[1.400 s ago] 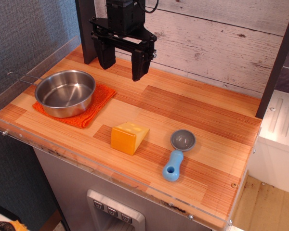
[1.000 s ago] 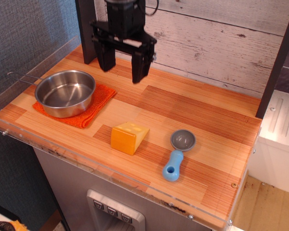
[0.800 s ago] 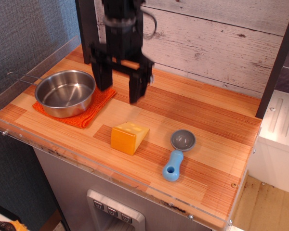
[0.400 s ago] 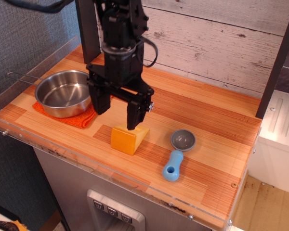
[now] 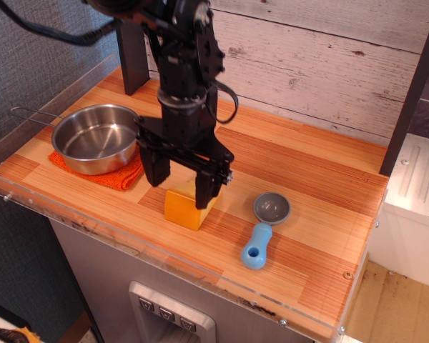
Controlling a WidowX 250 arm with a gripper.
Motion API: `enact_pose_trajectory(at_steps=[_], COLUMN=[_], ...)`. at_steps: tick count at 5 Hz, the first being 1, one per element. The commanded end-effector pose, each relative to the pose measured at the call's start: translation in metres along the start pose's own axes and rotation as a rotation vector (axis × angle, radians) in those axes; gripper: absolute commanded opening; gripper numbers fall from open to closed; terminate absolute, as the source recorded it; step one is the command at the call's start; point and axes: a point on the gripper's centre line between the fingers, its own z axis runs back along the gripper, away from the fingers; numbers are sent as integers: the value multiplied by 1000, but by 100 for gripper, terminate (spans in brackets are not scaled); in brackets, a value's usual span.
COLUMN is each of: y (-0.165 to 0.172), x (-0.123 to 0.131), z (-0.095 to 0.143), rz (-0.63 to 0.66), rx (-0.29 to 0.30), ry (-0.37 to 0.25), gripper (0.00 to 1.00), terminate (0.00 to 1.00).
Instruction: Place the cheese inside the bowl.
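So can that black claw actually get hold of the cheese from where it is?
Probably yes. The gripper hangs open right over the cheese, one finger on each side, and nothing lies between them. The bowl and the scoop sit clear to either side.

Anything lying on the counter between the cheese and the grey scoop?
Nothing: in the single camera view, only bare wooden counter separates the cheese from the scoop.

There is one cheese (image 5: 181, 207), one bowl (image 5: 94, 138), one orange cloth (image 5: 126, 174) and one blue scoop (image 5: 264, 229).
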Motion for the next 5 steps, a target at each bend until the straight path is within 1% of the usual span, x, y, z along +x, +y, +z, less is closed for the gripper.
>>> enact_pose_trajectory(at_steps=[1,2,3,4,5], y=[-10,-11,-10,11,58], x=[9,9,9,14,20], z=[-12,-15,-3,45,88], rz=[-12,-15,-41,-38,70], rx=[-12,-18,-26,-57,-46], ry=[-16,-6,-14,-68,-120], gripper=[100,0,0,0,0], terminate=[0,0,0,0,0])
